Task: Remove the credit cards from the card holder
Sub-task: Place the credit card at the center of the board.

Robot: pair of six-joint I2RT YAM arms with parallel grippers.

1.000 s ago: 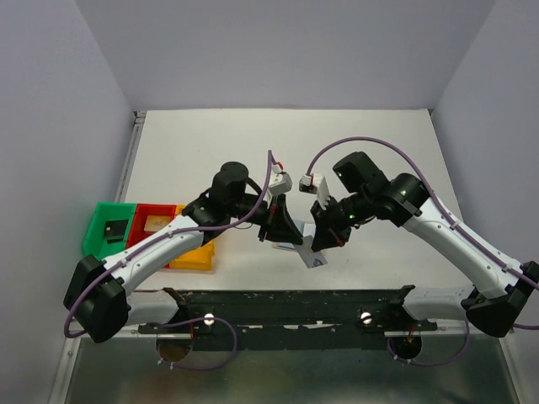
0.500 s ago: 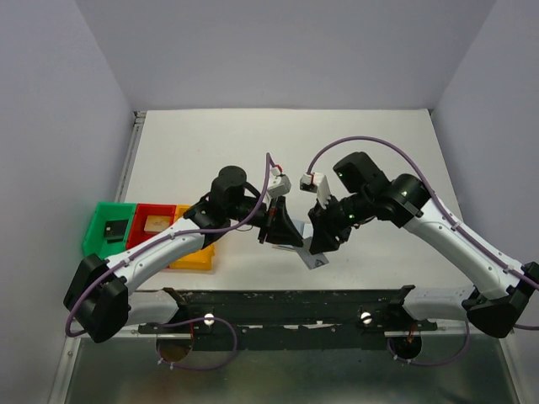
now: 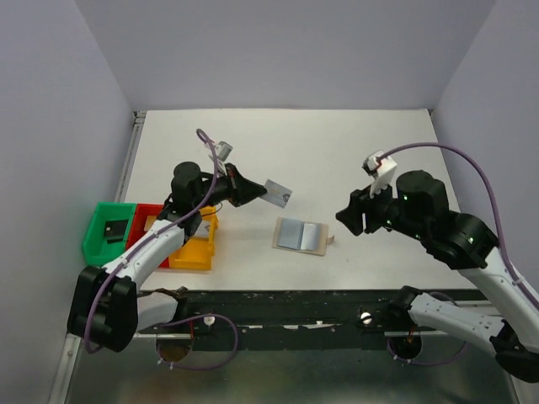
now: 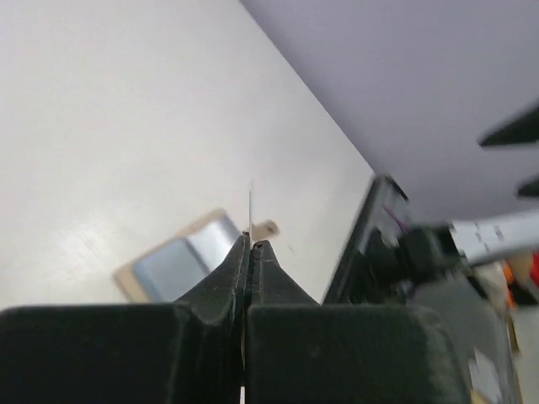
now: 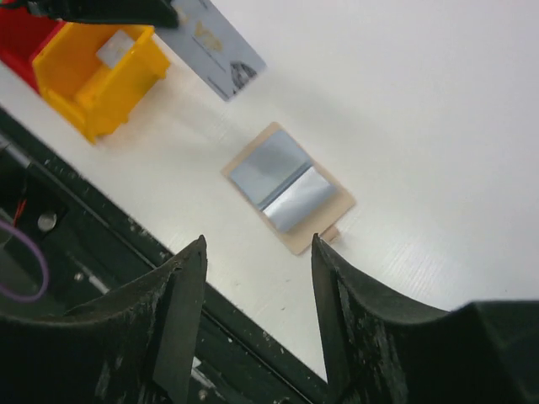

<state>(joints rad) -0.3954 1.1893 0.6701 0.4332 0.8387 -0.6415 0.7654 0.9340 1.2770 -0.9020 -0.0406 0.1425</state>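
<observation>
Centre of the top view, on the white table (image 3: 362, 151): card holder (image 3: 301, 236), lying open and flat, blue-grey inside panels up, small tan tab at its right edge. No gripper touches it.

Upper left of the holder, well apart from it: silver-grey card (image 3: 278, 192), off the table, pinched at one end by the left gripper (image 3: 258, 189). The jaws are clamped together on the card's edge.

Right of the holder: right gripper (image 5: 258, 246), fingers spread apart, holding nothing.

Lower left: yellow bin (image 3: 192, 255), with a pale flat piece inside; its kind is not clear.

Progress: one card is out and in hand but not yet set down. No card shows on the holder's panels; whether others remain in its pockets cannot be told.

Change from a second earlier: both grippers were then crowded over the holder at centre. Now the left has carried the card away up-left, and the right has let go and drawn back to the right.
</observation>
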